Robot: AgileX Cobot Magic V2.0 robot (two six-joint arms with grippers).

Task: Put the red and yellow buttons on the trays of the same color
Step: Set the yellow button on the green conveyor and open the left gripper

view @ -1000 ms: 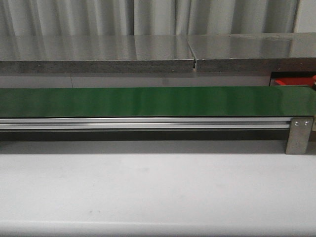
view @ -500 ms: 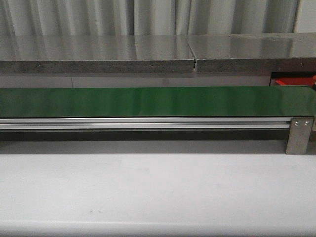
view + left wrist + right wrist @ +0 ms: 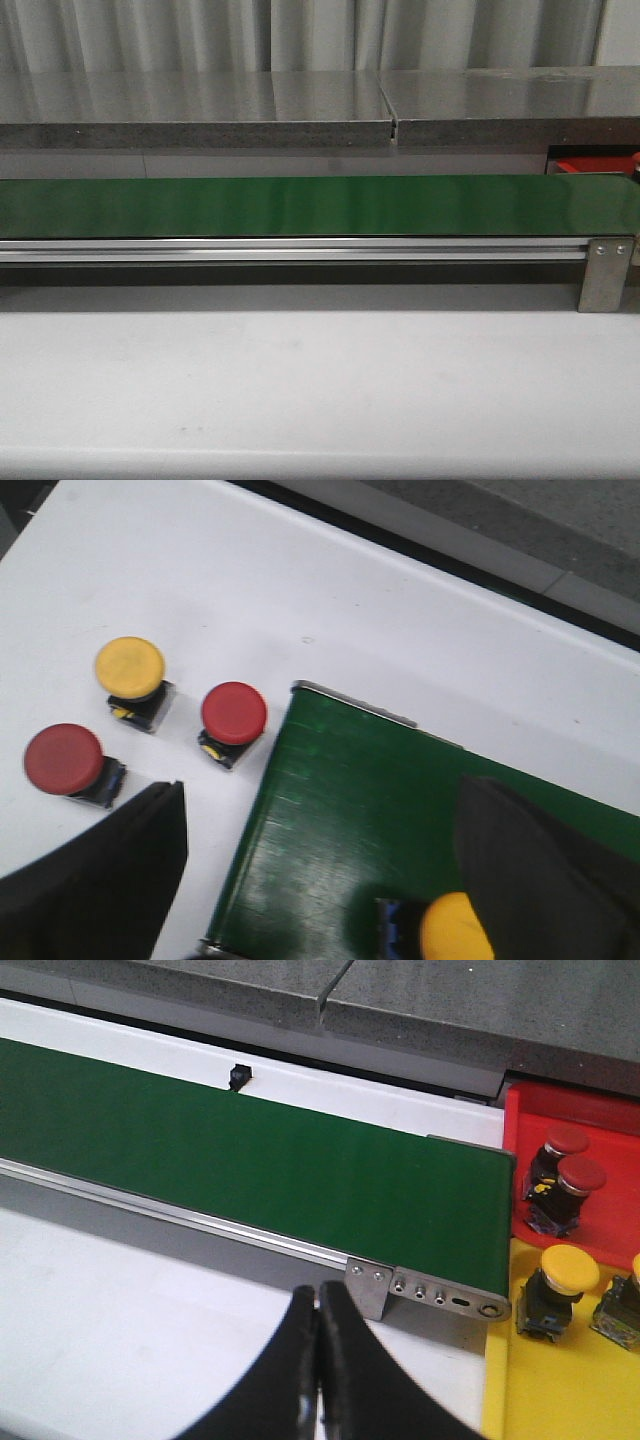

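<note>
In the left wrist view my left gripper (image 3: 322,800) is open over the end of the green belt (image 3: 340,810). A yellow button (image 3: 455,932) sits on the belt close to one finger (image 3: 540,870), not clamped. On the white table beside the belt stand a yellow button (image 3: 130,667) and two red buttons (image 3: 234,712) (image 3: 63,758). In the right wrist view my right gripper (image 3: 318,1295) is shut on nothing, above the white table near the belt's other end. The red tray (image 3: 600,1110) holds two red buttons (image 3: 581,1175). The yellow tray (image 3: 560,1380) holds yellow buttons (image 3: 568,1268).
The front view shows only the long green conveyor (image 3: 300,205), its metal rail (image 3: 300,250) and end bracket (image 3: 605,275), a grey counter (image 3: 200,105) behind, and a corner of the red tray (image 3: 590,165). Neither gripper appears there.
</note>
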